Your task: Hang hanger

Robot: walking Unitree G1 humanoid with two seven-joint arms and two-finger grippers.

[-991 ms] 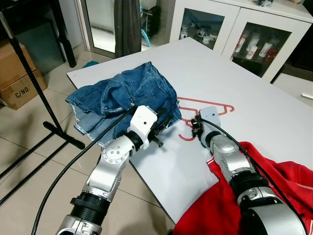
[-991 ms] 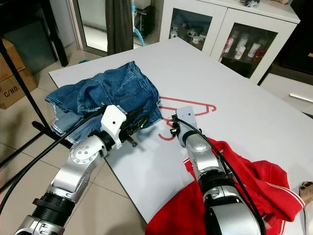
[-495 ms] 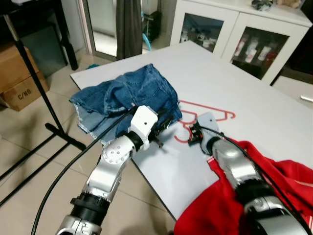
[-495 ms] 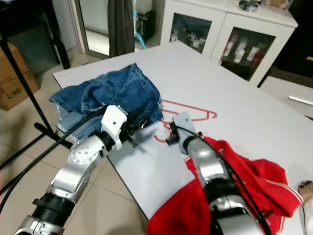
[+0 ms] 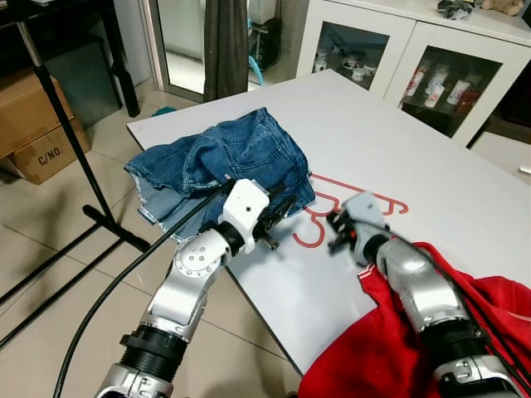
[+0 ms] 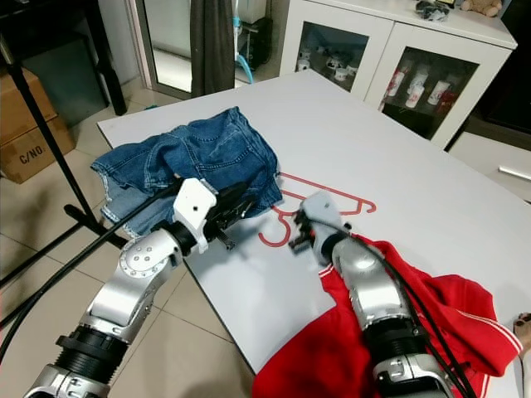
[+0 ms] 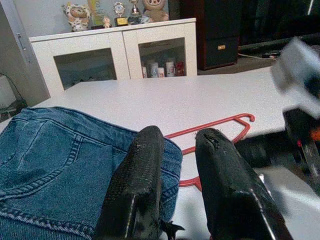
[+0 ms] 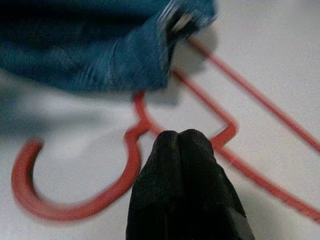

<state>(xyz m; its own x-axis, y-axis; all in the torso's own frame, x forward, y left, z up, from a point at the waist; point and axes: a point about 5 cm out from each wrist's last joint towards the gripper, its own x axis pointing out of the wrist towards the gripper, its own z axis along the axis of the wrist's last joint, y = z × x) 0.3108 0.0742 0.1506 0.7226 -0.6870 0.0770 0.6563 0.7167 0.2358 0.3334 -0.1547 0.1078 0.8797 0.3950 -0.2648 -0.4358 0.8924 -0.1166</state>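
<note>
**Red hanger lies just ahead of the right claw**

Red plastic, the hanger lies flat on the white worktop, one shoulder tucked under the jeans, its hook curling toward the robot. The right claw, fingers pressed together, hovers just over the neck where hook meets frame; the long bar runs away from it across the worktop. The left claw, fingers slightly apart and empty, sits at the jeans' edge, near the hook but less squarely placed.
</note>
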